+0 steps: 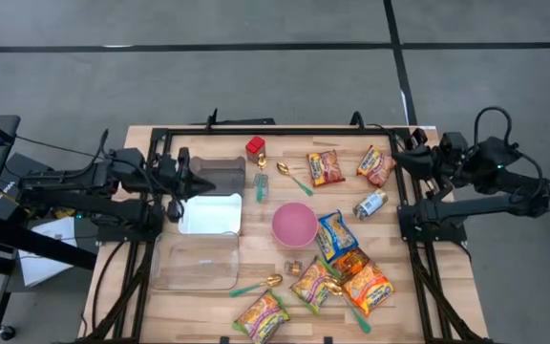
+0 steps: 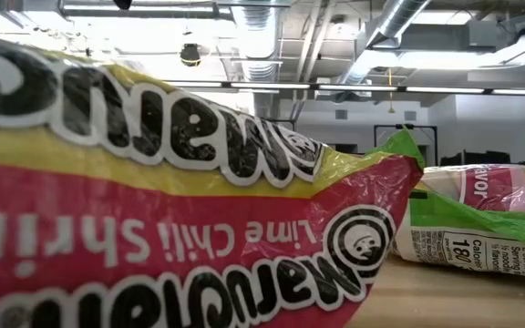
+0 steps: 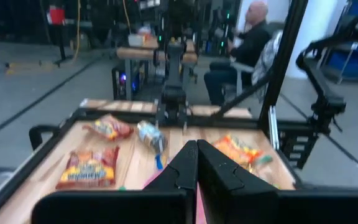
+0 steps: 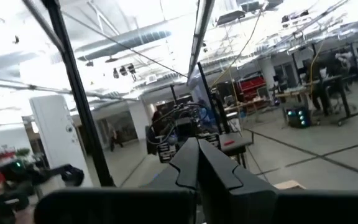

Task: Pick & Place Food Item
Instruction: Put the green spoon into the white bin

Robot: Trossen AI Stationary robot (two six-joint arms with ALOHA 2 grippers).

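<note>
Both hands, left hand (image 1: 181,177) and right hand (image 1: 401,159), closed empty at table (image 1: 213,311) edges.

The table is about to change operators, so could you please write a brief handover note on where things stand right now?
Left hand: shut, empty, parked over the table's left side by the white tray.
Right hand: shut, empty, parked at the right far edge.
Food packets lie scattered on the right half, such as the blue packet beside the pink bowl and a ramen pack at the near edge.
Clear container holds nothing that I can see.
Done: nothing visibly placed.
Left: pick a food item and place it.
</note>
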